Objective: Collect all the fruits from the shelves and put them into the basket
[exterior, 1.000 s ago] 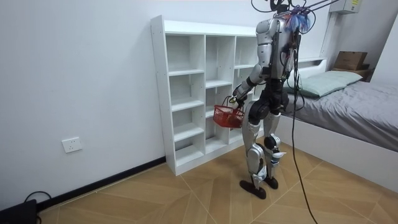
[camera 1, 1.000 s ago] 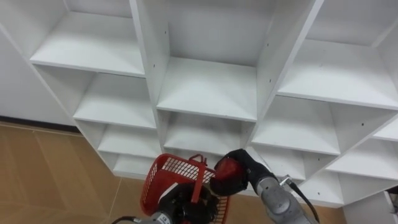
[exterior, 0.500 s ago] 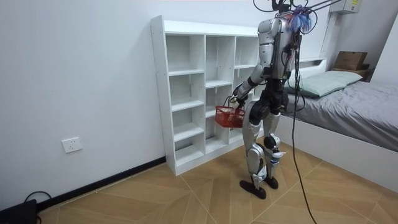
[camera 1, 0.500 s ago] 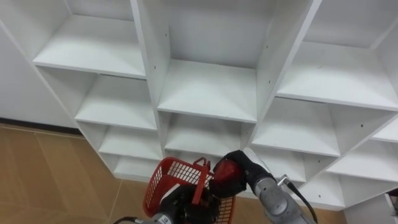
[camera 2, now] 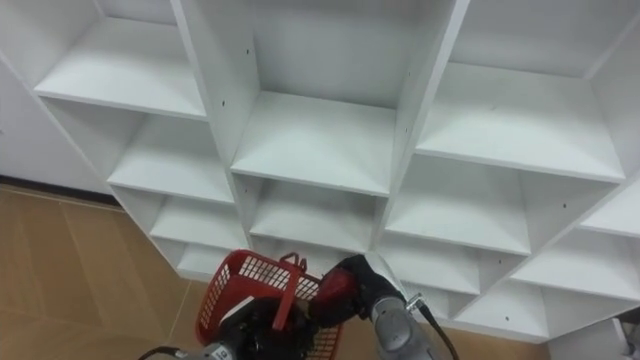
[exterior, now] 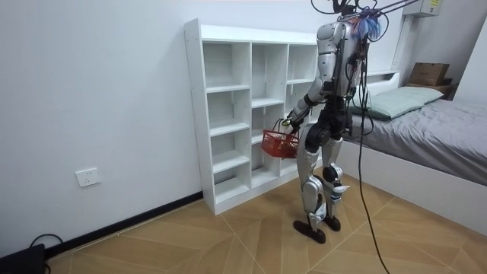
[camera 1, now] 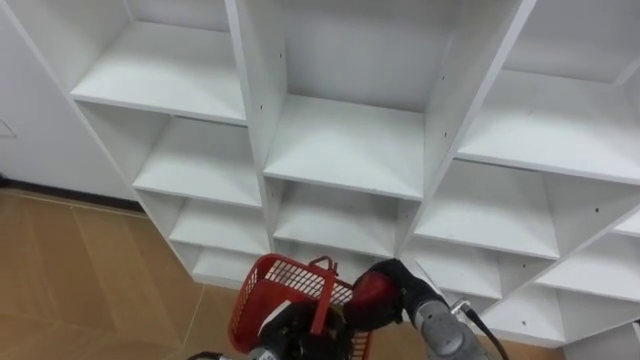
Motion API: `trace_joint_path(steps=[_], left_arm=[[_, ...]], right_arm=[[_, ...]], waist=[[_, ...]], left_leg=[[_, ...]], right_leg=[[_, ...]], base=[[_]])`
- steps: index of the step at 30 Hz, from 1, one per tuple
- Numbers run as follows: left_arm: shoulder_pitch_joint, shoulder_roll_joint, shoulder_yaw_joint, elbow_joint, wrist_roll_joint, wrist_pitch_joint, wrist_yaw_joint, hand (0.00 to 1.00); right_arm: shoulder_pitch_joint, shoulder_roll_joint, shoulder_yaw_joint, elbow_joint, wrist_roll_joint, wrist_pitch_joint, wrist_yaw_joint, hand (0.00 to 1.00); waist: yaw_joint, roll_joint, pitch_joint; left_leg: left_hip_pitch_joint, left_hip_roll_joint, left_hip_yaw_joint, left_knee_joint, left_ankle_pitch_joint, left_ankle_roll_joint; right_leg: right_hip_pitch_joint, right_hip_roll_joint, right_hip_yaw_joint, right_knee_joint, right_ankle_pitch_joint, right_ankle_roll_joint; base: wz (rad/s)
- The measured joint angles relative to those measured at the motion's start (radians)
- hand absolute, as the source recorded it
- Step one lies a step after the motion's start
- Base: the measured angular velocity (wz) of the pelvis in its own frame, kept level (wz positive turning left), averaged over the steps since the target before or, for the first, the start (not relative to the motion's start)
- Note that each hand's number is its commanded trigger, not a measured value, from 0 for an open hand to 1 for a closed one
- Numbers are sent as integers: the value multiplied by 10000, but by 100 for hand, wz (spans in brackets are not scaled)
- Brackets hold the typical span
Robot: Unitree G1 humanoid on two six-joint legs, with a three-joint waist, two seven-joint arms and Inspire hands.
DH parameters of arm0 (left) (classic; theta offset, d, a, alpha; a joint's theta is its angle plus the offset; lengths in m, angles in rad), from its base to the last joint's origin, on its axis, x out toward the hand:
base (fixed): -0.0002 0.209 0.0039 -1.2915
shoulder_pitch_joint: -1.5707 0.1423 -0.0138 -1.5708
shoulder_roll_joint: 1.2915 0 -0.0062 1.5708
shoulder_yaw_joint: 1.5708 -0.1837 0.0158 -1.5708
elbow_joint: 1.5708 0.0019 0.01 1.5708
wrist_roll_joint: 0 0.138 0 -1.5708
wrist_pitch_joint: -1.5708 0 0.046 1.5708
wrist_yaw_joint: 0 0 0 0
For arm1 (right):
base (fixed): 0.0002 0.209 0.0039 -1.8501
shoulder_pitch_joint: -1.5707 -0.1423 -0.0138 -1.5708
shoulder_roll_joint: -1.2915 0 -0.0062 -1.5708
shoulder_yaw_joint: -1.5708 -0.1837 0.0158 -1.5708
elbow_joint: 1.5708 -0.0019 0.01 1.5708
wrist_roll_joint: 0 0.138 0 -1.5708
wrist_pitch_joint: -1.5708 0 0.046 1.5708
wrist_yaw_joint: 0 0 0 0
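1. I am clenching my right robot hand (camera 1: 408, 290) around a mostly hidden fruit (camera 1: 370, 298), which I am holding at the right edge of the red basket (camera 1: 272, 296), just beside its raised handle (camera 1: 322, 288).
2. I am gripping the basket at its near side with my left robot hand (camera 1: 292, 332) and carrying it in the air in front of the closet (camera 1: 340, 150).
3. The main risk, as I am judging it: if I am loosening my fingers while the fruit is sitting over the rim and not the hollow, it will be striking the rim or the handle and dropping to the wooden floor (camera 1: 80, 260), where it could be rolling away.
4. The basket is hanging from one hand, so any sway of my stance could be shifting the opening out from under the fruit.
5. The fruit may be smooth, so a loose clasp could be letting it slip early.
6. Containers: my own left hand is darkening the basket's inside, so I cannot tell whether any fruit is lying in it. The closet compartments facing me are looking bare.
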Motion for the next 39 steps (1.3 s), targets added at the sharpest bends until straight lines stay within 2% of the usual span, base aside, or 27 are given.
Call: trace_joint_path(steps=[6, 10, 13, 20, 39], left_arm=[[49, 71, 81, -2, 2, 1, -86, 100], [48, 124, 376, -2, 0, -25, -101, 100], [49, 132, 467, -3, 0, -40, -102, 100], [49, 156, 605, -1, -6, -49, -88, 100], [326, 203, 499, 189, 8, -101, -105, 100]], right_arm=[[-12, -186, -21, 314, -187, -47, -13, 100], [-10, -388, -408, 316, -290, -365, -28, 100], [-5, -501, -420, 354, -281, -415, -77, 100], [10, -501, -417, 1012, -159, -627, -225, 100], [24, -464, -272, 1606, -172, -680, -209, 100]], waist=[[-8, -10, -5], [-6, -13, -9], [-1, -9, -12], [-6, 24, -33], [0, 51, -46]], left_leg=[[-15, -24, -18, 76, -1, 2], [-10, -44, -12, 84, -1, 2], [-11, -51, -14, 92, 0, 3], [0, -71, -21, 96, 4, 10], [-4, -80, -29, 160, 4, 20]], right_leg=[[-2, -28, -29, 4, -25, 16], [3, -47, -14, 11, -59, 2], [9, -50, -5, 8, -65, -1], [33, -66, 2, 14, -66, 0], [51, -82, -2, 36, -66, 0]], base=[[0], [0], [0], [0], [0]])
